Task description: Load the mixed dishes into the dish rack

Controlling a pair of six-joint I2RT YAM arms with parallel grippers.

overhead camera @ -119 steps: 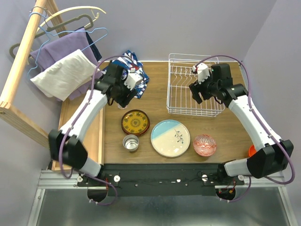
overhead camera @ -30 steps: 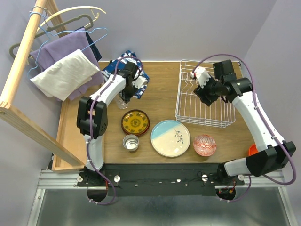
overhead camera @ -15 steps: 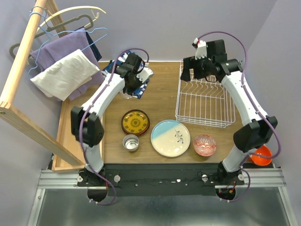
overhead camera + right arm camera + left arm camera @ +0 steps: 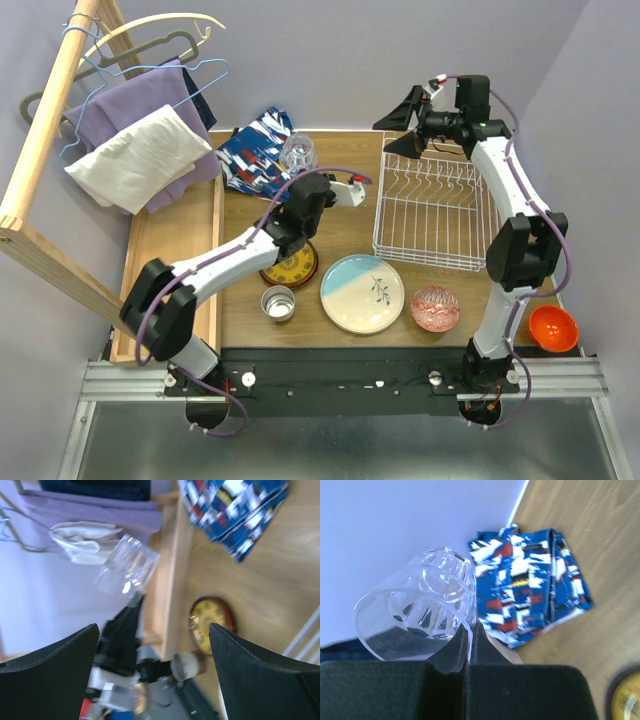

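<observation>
Found the left gripper [image 4: 469, 634] clenched on the rim of the clear glass [image 4: 297, 152], carried tilted in the air over the far left part of the tabletop, above the right edge of the patterned cloth [image 4: 255, 150]. Judged the rim pinch as leaving the glass body free for setting down among the tines. Found the right gripper [image 4: 400, 112] released and empty, jaws spread wide, raised over the far left corner of the dish rack [image 4: 435, 215]. Judged it as standing off, possibly placed to receive or steady the glass. Noted the dish rack at the far right of the tabletop, with nothing in it. Noted along the near edge, left to right, the steel cup [image 4: 278, 303], the pale blue-cream plate [image 4: 362, 293] and the red-patterned bowl [image 4: 435, 308]. Noted the dark red-yellow plate [image 4: 285, 265] just behind the cup, partly under the left forearm. Noted the orange-red bowl [image 4: 553, 328] by the near right corner; cannot tell whether on the tabletop or past its edge. Saw bare wood between glass and rack. Judged the right gripper as the only obstruction on that path, and slip from the thin rim grip as the chief risk. Noted clothes hangers [image 4: 150, 45] and garments beyond the left edge, well apart.
</observation>
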